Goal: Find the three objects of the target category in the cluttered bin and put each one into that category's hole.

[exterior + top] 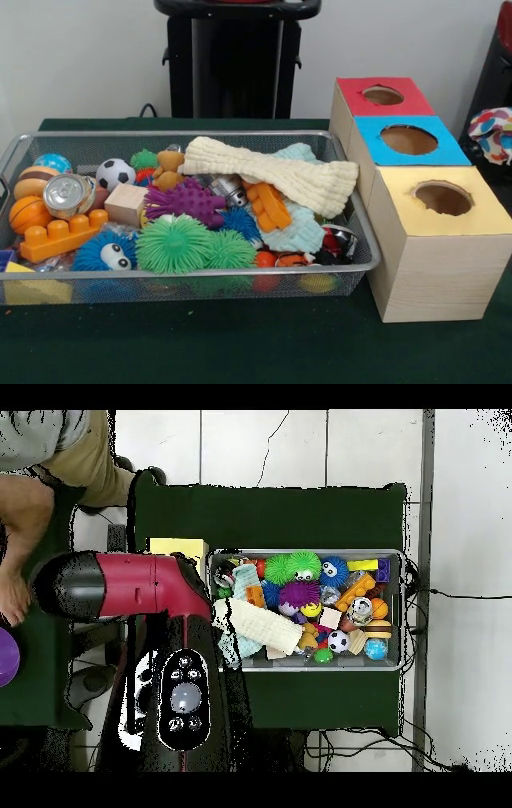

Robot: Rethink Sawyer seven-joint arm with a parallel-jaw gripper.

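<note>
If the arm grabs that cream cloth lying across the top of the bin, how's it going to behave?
The cream cloth probably goes floppy: it already sags over the toys beneath it. Likely light, being thin fabric. Its end drapes near the bin's rim, so lifting may drag it across the orange block under it.

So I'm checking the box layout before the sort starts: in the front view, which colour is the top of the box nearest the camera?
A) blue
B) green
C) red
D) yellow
D: the yellow-topped box stands nearest the camera, with the blue-topped box behind it and the red-topped box farthest back, all three beside the wire bin.
</note>
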